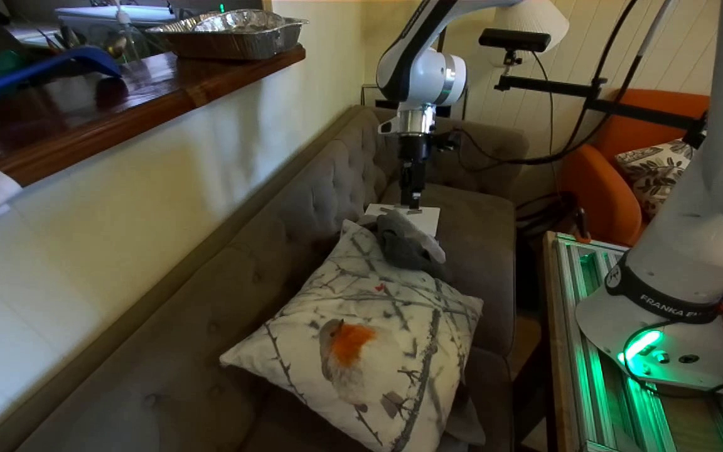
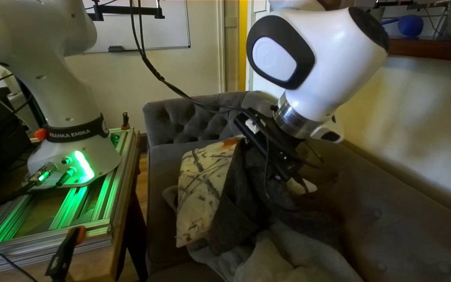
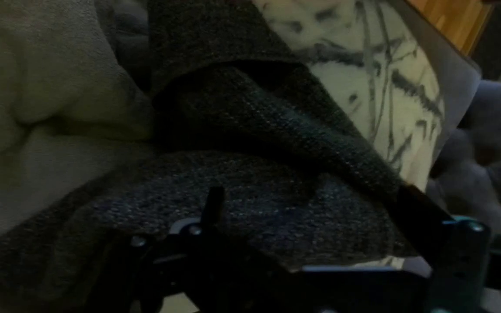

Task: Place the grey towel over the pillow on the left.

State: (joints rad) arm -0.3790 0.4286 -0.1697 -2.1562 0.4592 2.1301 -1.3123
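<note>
Two fingers (image 3: 420, 217) of the Robotiq gripper (image 3: 311, 200) are seen well apart in the wrist view, with nothing visibly pinched between them; whether cloth is touched by the tips cannot be told. The dark grey towel (image 3: 272, 187), taken here as the one meant, is found just ahead of that gap, its nearest band stretched across the view in much the same direction as the fingers are spread. Above that band a raised fold is seen slanting down toward the finger at the view's right. The grip is therefore judged to be set along the band rather than across it, and a turn of the wrist may be called for if one layer is to be pinched cleanly.

In an exterior view the towel is shown bunched over one edge of the robin-print pillow (image 1: 368, 351) on the tufted sofa (image 1: 261, 282), while the robin itself is uncovered. The towel is thus placed between the gripper and the bare print; from there, it is judged, the cloth will have to be drawn across the pillow, away from the gripper's side. A paler grey cloth (image 2: 284, 254) is heaped against the towel and could be caught up by mistake.
</note>
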